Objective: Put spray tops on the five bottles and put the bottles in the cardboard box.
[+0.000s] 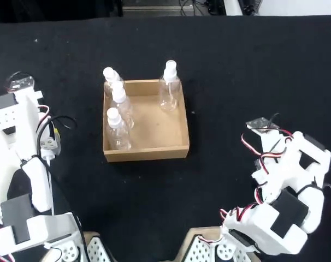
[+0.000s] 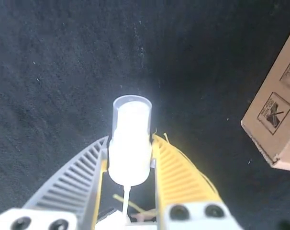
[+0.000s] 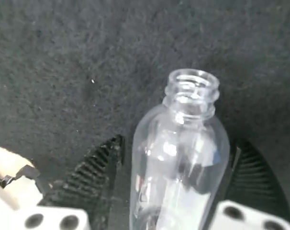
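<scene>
Count from the high view: four capped bottles (image 1: 119, 121) standing in one cardboard box (image 1: 146, 153), between the two grippers. Left wrist view: left gripper (image 2: 129, 143) clamped on one spray top (image 2: 130, 139). Right wrist view: right gripper (image 3: 178, 143) clamped around the fifth bottle (image 3: 183, 163), neck open.

The capless bottle (image 3: 183, 158) runs off the right wrist picture's edge, so its base is unseen. The cardboard box (image 2: 279, 120) is cut by the left wrist picture's edge, leaving one corner. The spray top (image 2: 131, 120) has its dip tube's end blurred against the left gripper (image 2: 129, 141). From above, the rear left bottle (image 1: 108, 73) is largely hidden behind the next bottle (image 1: 119, 97).
</scene>
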Motion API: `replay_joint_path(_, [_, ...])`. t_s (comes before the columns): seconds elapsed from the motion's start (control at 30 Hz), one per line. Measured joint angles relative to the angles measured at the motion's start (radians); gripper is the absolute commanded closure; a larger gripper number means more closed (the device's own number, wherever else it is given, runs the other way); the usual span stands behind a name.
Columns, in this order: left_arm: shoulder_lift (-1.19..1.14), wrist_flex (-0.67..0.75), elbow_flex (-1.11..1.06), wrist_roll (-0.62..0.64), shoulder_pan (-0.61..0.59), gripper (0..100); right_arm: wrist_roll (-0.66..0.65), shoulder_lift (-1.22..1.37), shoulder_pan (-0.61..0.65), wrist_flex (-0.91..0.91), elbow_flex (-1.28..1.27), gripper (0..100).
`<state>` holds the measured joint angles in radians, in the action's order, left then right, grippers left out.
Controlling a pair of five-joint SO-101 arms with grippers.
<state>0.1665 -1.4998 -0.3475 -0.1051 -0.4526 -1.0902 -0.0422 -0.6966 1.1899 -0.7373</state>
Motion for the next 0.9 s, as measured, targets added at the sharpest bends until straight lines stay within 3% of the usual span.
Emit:
replay_joint_path(0.2, [0.000,0.000,-0.006,0.000,0.000,97,0.018,0.000,0.002,0.000,0.006,68.7])
replay_joint_path(0.4, [0.000,0.000,-0.006,0.000,0.000,97,0.018,-0.008,0.002,-0.012,0.008,94.3])
replay_joint_path(0.47, [0.000,0.000,-0.006,0.000,0.000,97,0.018,-0.015,0.002,-0.023,0.008,98.8])
replay_joint_path(0.63, [0.000,-0.002,0.002,0.000,0.000,97,0.040,-0.037,0.002,-0.020,0.026,96.9])
replay_joint_path(0.9, [0.000,-0.051,0.186,0.000,0.000,97,0.249,-0.276,0.083,-0.008,0.089,97.2])
